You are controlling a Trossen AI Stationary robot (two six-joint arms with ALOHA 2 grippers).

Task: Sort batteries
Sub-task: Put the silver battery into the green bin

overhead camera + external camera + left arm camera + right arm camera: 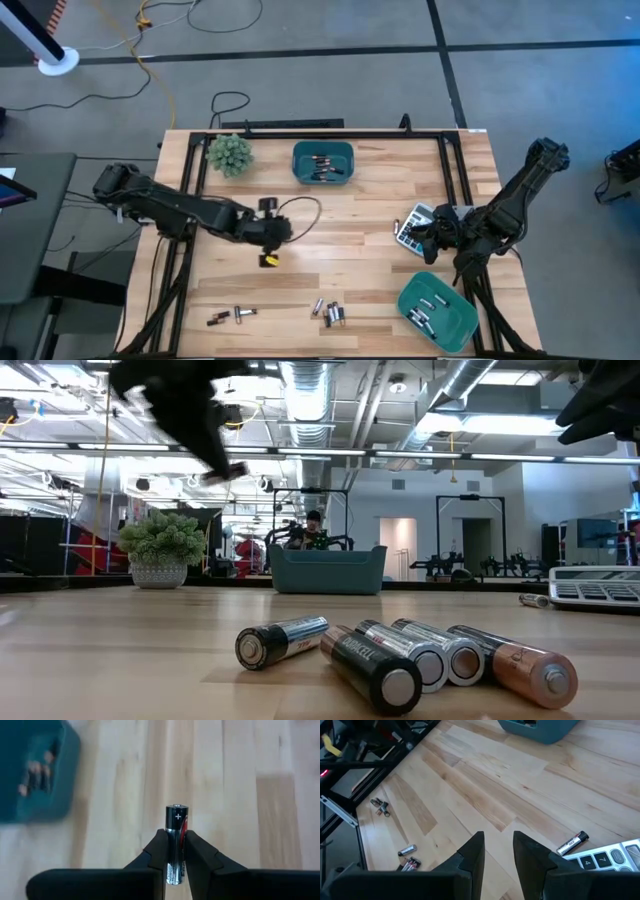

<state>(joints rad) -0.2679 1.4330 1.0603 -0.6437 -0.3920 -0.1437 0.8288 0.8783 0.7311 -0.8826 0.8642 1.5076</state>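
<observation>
Left gripper (176, 851) pinches a battery (177, 840) upright above mid-table; right gripper (498, 851) hovers near the calculator (413, 229), fingers parted, seemingly empty.

The left gripper (176, 851) has its two dark fingers (157, 851) closed on a single battery (177, 842), which stands up between them, its plus-marked black end clear of the fingertips. It has a dark casing with a strip of red along one side. Well apart from the battery, over pale wooden table (225, 780), sits a teal bin (37, 772) with several blurred batteries inside.
</observation>
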